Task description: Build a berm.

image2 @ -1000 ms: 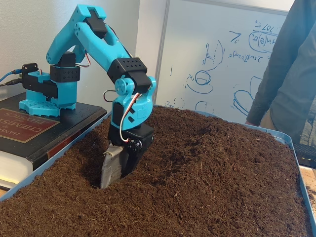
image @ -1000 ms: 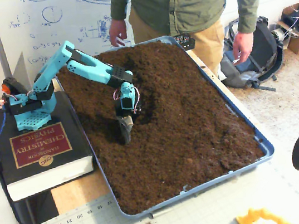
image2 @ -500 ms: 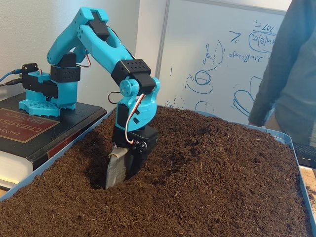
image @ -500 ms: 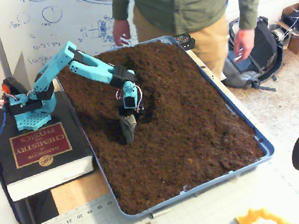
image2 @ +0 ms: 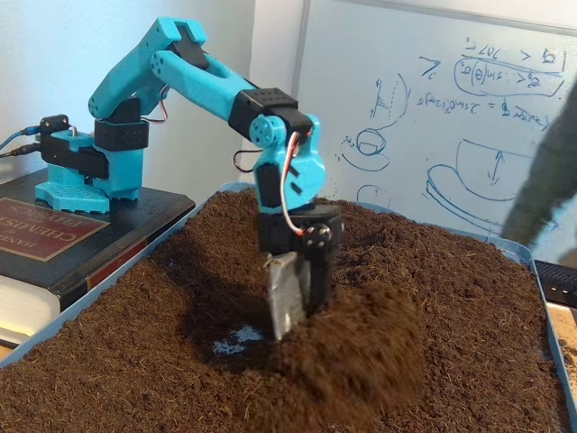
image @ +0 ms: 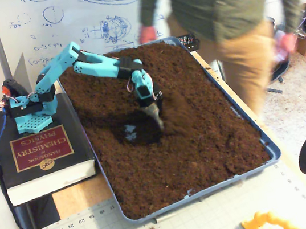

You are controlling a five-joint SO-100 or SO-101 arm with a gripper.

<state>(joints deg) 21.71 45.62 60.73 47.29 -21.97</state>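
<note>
Whiteboard scribbles fill the wall behind a desk (image: 79, 197) that carries a thick chemistry handbook (image: 37, 152) at the left of both fixed views, with the arm's blue base (image: 26, 113) standing on its cover. Just right of the book runs the long left rim of a blue tray (image: 102, 182), filled nearly to its edges with dark brown soil. From the base the arm reaches rightward over the tray, and its gripper (image: 156, 115) points down into the soil near the tray's middle; the fingers (image2: 288, 296) stand close together with a grey blade-like piece between or on them, though whether they clamp it I cannot tell. Left of the gripper lies a scraped hollow (image2: 233, 338) where pale blue tray floor shows through, between the tool and the tray's left rim. Touching the gripper's right side rises the berm (image2: 356, 347), a loose heaped mound of crumbly soil, still short and lumpy rather than long. Rightward from it, the soil bed lies broad and mostly flat out to the right rim (image: 239, 116), leaving open room. Beside that rim a person (image: 232, 28), blurred, stands close to the desk.
</note>
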